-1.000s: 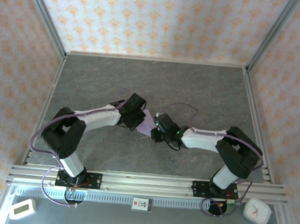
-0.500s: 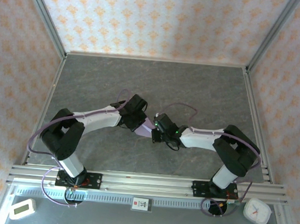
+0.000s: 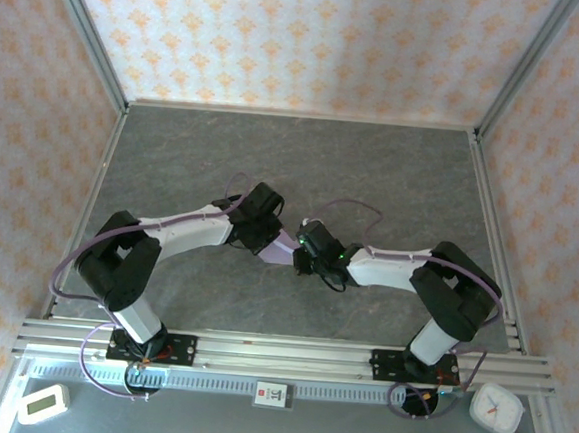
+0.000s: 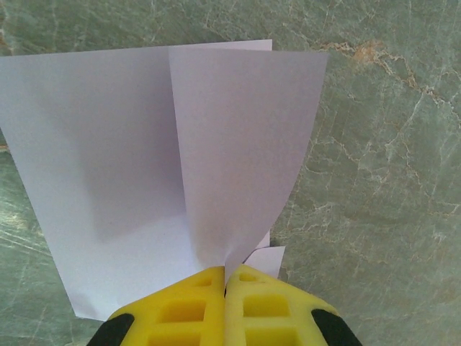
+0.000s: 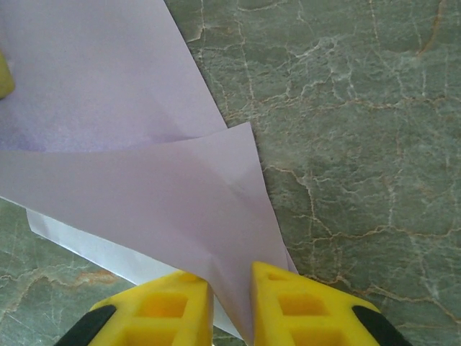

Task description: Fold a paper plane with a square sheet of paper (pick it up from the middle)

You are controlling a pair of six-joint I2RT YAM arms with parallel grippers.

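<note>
Risk starts with the two white-and-black arms [image 3: 193, 227], which meet nose to nose over the middle of the grey-green marbled bench [image 3: 373, 173]. A pull by either arm away from the other could tear or drag the thin, matte lavender square sheet of paper [image 4: 108, 144], which lies part-folded on the bench between them. The left tool [image 4: 225, 277] is clamped tight on the sheet's near edge at the bottom centre of its wrist view, with one flap standing up from the crease. Lifting there could bow that flap and spoil the fold. The right tool [image 5: 230, 277] shows a narrow gap with a pointed flap running through it, and I cannot tell whether it grips. If it is loose, the flap may spring back. From above, the arms' spacing is plain, which neither wrist view gives. The wrist views supply the creases, layers and yellow fingers [image 5: 155, 306], too small to read from above.
</note>
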